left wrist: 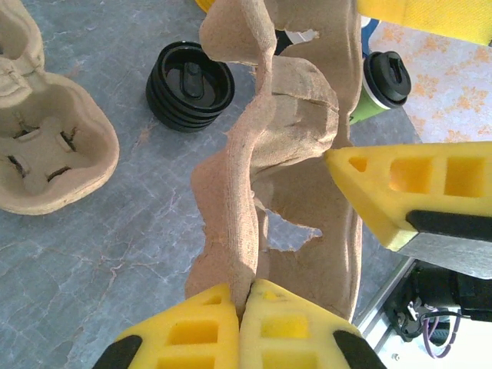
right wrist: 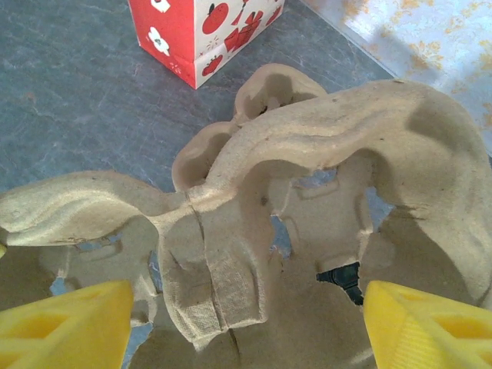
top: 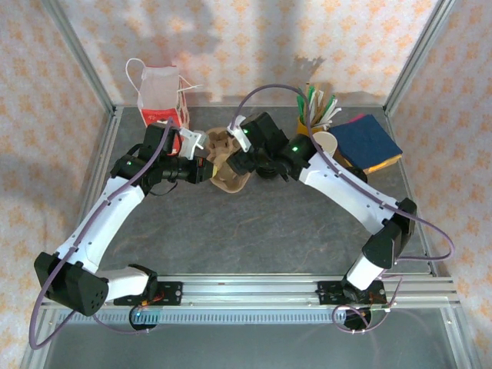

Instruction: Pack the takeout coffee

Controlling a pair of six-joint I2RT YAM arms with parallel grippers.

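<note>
The left gripper (left wrist: 240,321) is closed, its fingertips pinched together on the rim of a moulded-pulp cup carrier (left wrist: 288,146), which is held tilted on edge above the surface. The right gripper (right wrist: 246,330) is set wide, with both yellow fingers (right wrist: 65,327) on one side of the same carrier and no pulp wall between them. Both grippers are positioned over the far half of the table (top: 254,231), about midway between its left and right edges. A second carrier (left wrist: 46,146) is laid flat on the surface, near a stack of black lids (left wrist: 190,84). The takeout coffee (left wrist: 387,75) is stood upright on the surface beyond the held carrier, with its lid fitted, apart from both grippers. Its place relative to the table edges cannot be told. A red printed bag (top: 161,100) is placed at the far left corner.
</note>
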